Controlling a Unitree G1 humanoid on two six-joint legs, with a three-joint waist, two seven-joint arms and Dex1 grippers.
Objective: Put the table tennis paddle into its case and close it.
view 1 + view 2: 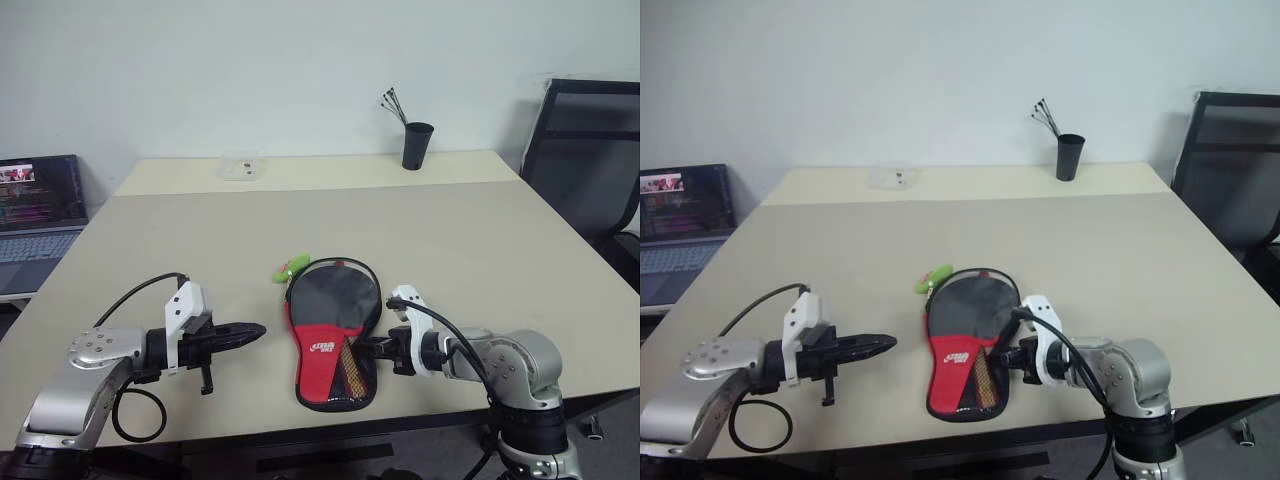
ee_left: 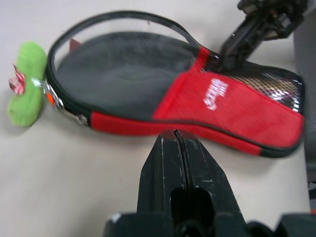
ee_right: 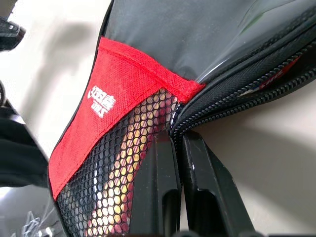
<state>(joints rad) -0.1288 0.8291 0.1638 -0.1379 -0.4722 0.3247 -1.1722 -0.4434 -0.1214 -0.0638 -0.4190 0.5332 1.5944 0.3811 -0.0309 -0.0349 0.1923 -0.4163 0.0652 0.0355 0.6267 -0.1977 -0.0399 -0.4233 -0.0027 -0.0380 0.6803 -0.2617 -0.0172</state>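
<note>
**Paddle inside its case, both grippers closed beside it**

The case (image 1: 333, 335) lay flat on the beige table (image 1: 480, 250), near the front edge, its round black end toward the far side and its red lower part with the white logo toward the robot. The table tennis paddle (image 3: 129, 163) was inside it — the red-and-yellow striped handle showed through the black mesh in the right wrist view, and the dark blade lay under the clear window of the round end. A green pull tag (image 1: 293, 268) rested on the table just beside the case's far left rim.

The left gripper (image 1: 255, 332) hovered over the table to the left of the case, apart from it, its two black fingers (image 2: 163, 168) pressed together and holding nothing. The right gripper (image 1: 366, 347) sat at the case's right edge, by the handle end; its fingers (image 3: 160, 182) were all but together, touching the zip seam where mesh meets red fabric — whether they pinched any fabric could not be told.

At the far edge stood a black cup (image 1: 417, 146) with sticks in it.
</note>
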